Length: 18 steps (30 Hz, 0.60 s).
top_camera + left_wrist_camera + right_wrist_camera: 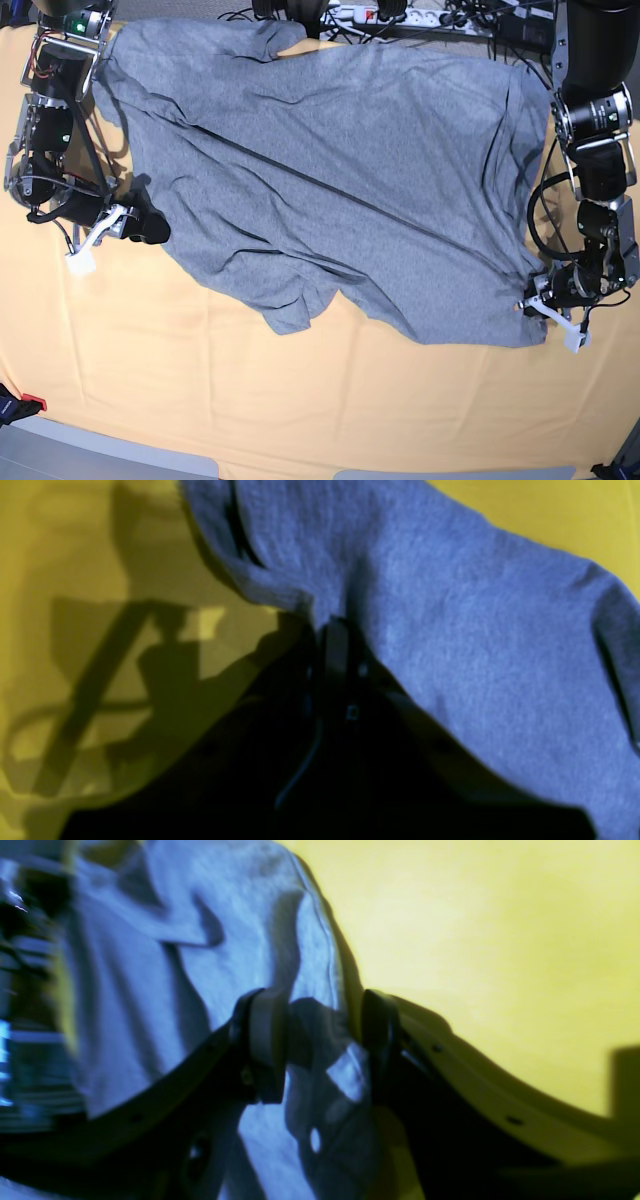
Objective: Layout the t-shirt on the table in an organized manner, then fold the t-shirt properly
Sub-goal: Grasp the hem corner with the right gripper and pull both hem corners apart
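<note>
The grey t-shirt (340,170) lies spread and creased across the far half of the yellow-orange table (300,420), plain side up, with no lettering in sight. My left gripper (528,300) is at the shirt's near right corner. In the left wrist view it (335,630) is shut on a pinched fold of the shirt (450,630). My right gripper (150,228) is at the shirt's left edge. In the right wrist view it (322,1045) is open, with the fingers (267,1040) apart and a fold of the shirt (200,940) between them.
A power strip and cables (400,15) run along the table's far edge. A small red object (33,403) sits at the near left edge. The near half of the table holds mostly bare cloth.
</note>
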Available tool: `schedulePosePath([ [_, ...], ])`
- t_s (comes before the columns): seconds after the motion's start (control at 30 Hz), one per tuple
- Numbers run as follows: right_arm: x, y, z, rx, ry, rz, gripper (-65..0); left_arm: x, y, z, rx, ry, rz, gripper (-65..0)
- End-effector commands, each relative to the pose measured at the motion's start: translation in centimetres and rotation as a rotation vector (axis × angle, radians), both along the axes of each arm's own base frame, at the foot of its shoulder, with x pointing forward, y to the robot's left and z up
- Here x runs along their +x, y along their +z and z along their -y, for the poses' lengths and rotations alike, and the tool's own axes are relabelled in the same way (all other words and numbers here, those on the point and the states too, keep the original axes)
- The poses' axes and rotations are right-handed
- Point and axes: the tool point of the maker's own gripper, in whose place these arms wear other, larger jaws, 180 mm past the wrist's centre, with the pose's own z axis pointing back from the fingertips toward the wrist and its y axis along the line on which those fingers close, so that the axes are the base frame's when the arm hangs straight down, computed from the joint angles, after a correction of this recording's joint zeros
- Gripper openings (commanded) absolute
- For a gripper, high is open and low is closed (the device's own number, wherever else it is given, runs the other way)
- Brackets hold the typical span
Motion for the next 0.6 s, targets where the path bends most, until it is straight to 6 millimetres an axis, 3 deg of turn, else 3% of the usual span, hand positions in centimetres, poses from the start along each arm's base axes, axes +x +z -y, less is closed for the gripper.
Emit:
schedulePosePath([
  [0.0,0.2,0.3,0.4,-0.004,0.006,0.003,-38.5,0.3,0.6,0.2,0.008,-0.016,-0.002,-65.0],
  [0.07,0.0,-0.1,0.3,-0.005,0.011,-0.013,-46.4,0.4,0.5,0.5,0.002,-0.019,-0.002,-65.0],
  [0.13,0.5,0.4,0.4,-0.007,0.01,0.002,-61.2,0.4,0.5,0.7,-0.001,-0.021,-0.001,-65.0],
  [0.17,1.0,0.8,0.6,-0.015,0.008,0.014,-65.0,0.5,0.6,0.8,-0.007,-0.02,0.002,-65.0],
  [0.4,5.7,6.9,5.1,-0.12,-0.023,0.16,-65.0,1.3,2.5,2.8,-0.098,-0.094,0.086,-65.0],
  [0.57,8.5,9.0,7.8,-0.291,-0.063,0.214,-65.0,2.8,5.4,4.0,-0.154,-0.145,0.179,-65.0],
])
